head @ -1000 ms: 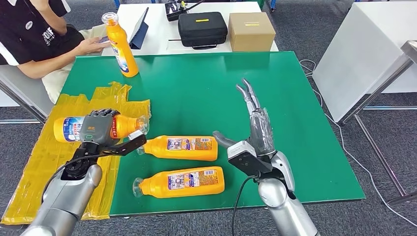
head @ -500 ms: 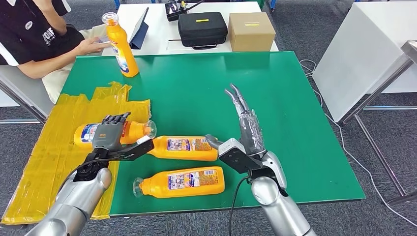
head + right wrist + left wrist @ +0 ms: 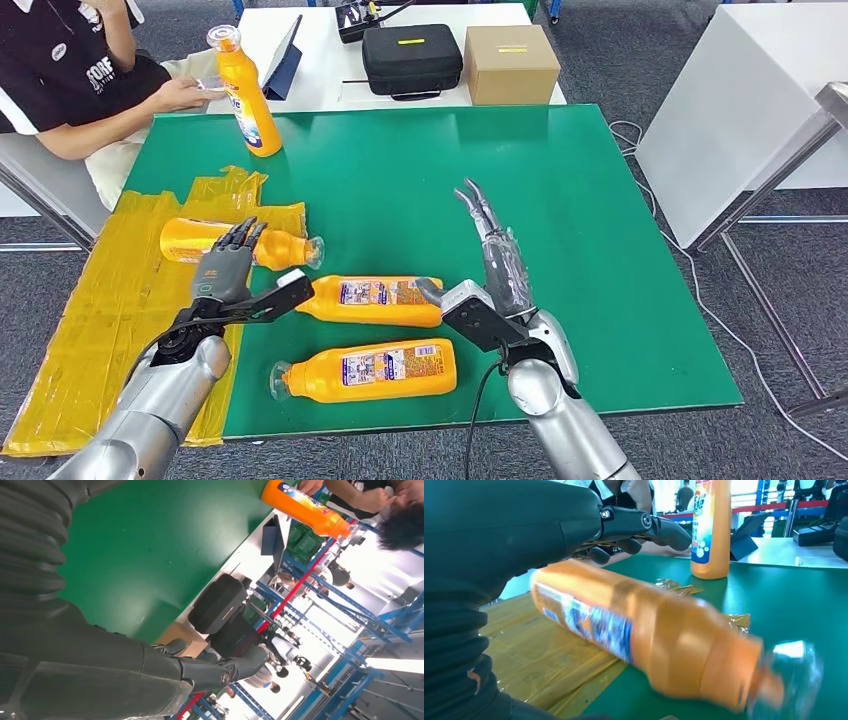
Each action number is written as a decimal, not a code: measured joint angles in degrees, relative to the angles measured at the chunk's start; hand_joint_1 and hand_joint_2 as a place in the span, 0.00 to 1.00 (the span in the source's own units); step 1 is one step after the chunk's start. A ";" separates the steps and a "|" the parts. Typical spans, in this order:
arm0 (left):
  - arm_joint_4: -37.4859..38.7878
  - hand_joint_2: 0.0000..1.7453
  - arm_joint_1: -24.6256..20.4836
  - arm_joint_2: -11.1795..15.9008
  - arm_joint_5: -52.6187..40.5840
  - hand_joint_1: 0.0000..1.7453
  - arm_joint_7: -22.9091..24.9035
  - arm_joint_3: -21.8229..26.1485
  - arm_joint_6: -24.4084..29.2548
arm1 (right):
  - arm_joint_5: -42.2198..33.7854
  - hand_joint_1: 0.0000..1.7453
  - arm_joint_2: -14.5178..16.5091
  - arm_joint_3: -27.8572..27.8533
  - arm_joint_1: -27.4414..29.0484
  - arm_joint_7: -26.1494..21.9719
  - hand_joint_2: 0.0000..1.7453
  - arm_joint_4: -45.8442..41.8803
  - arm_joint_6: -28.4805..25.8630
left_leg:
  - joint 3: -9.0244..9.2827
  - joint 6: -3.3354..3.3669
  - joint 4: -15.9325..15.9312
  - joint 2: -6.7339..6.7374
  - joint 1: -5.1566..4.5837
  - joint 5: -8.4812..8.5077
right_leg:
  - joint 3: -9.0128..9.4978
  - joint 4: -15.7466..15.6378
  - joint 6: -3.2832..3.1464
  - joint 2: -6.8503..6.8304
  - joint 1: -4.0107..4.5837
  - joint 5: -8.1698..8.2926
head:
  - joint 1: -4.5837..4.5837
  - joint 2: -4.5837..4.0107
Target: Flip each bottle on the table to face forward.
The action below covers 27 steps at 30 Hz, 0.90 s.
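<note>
Change: rolled bottle (image 3: 240, 245) now shows plain orange on its upper side where the blue-and-white label faced up a second ago, and lies further toward the table's middle; left hand drawn back with fingers lifted off; right hand shifted slightly left.
Table (image 3: 600, 250): green top, largest thing in head view; carries four orange bottles and, along its left edge, crinkled yellow sheeting (image 3: 100, 320).
Left arm: silver, comes in from lower left, forearm angled up toward the rolled bottle.
Left hand (image 3: 228, 270): fingers spread and extended over the rolled bottle, holding nothing; whether fingertips touch it cannot be told.
Right arm: silver, rises from the lower middle.
Right hand (image 3: 497, 270): upright, flat, fingers straight and apart, thumb out toward the middle bottle; holds nothing.
Rolled bottle: on its side, part on the yellow sheeting, clear cap pointing right; in left wrist view label turned to the side.
Middle bottle (image 3: 370, 301): on its side, just beside the right thumb, barcode label up, neck pointing left.
Near bottle (image 3: 370, 370): on its side near the table's front edge, label up, clear cap left.
Standing bottle (image 3: 246, 92): upright at the far left corner, near a seated person (image 3: 70, 80).
Behind: white table with black case (image 3: 411, 58) and cardboard box (image 3: 511, 63).
</note>
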 joint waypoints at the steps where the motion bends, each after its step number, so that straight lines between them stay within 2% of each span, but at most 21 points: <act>1: 0.00 1.00 0.03 -0.01 0.38 0.00 -0.13 0.11 -0.02 | -0.06 0.00 0.00 0.00 0.00 -0.02 1.00 0.16 0.00 | 0.00 0.00 0.00 0.00 0.00 0.00 | 0.00 0.00 0.00 0.00 0.00 0.00 | 0.00 0.00; 6: -0.13 1.00 0.18 -0.08 2.27 0.00 -1.36 0.50 -0.75 | -0.22 0.00 0.00 0.00 0.01 -0.09 1.00 0.59 -0.02 | 0.00 0.00 0.00 0.00 0.00 0.00 | 0.00 0.00 0.00 0.00 0.00 0.00 | 0.00 -0.01; 10: -3.54 1.00 1.25 -0.44 11.99 0.00 -6.54 1.91 -4.74 | -0.56 0.00 -0.08 0.00 0.07 -0.17 1.00 1.02 -0.29 | 0.00 0.00 0.00 0.00 -0.01 0.00 | 0.00 0.00 0.00 0.00 0.00 0.00 | 0.01 0.01; 13: -11.72 1.00 3.69 -0.55 23.31 0.00 -9.40 2.30 -9.01 | -0.56 0.00 -0.25 0.00 0.47 -0.17 1.00 1.27 -0.56 | -0.01 0.00 0.00 0.01 -0.01 0.00 | -0.01 0.00 0.00 0.00 0.00 0.00 | 0.00 -0.01; 19: -34.62 1.00 10.58 -0.18 47.56 0.00 -13.01 2.95 -16.19 | 3.49 0.00 -0.60 0.00 2.13 0.46 1.00 1.30 -1.19 | -0.03 -0.02 0.00 0.02 0.00 -0.03 | -0.03 -0.01 0.00 0.00 0.00 -0.01 | -0.01 0.00; 23: -44.25 1.00 14.18 0.70 51.90 0.00 -12.77 3.12 -18.61 | 6.76 0.00 -0.87 0.00 2.77 1.21 1.00 1.22 -2.10 | -0.02 -0.03 -0.01 0.01 0.02 -0.03 | -0.02 -0.02 -0.02 0.00 0.01 -0.02 | 0.00 -0.01; 27: -48.64 1.00 16.03 1.28 52.04 0.00 -12.77 3.12 -18.67 | 7.44 0.00 -1.04 0.00 3.11 1.41 1.00 1.18 -2.34 | 0.00 -0.02 -0.01 0.01 0.04 -0.01 | 0.00 -0.01 -0.02 0.00 0.02 -0.01 | -0.01 0.00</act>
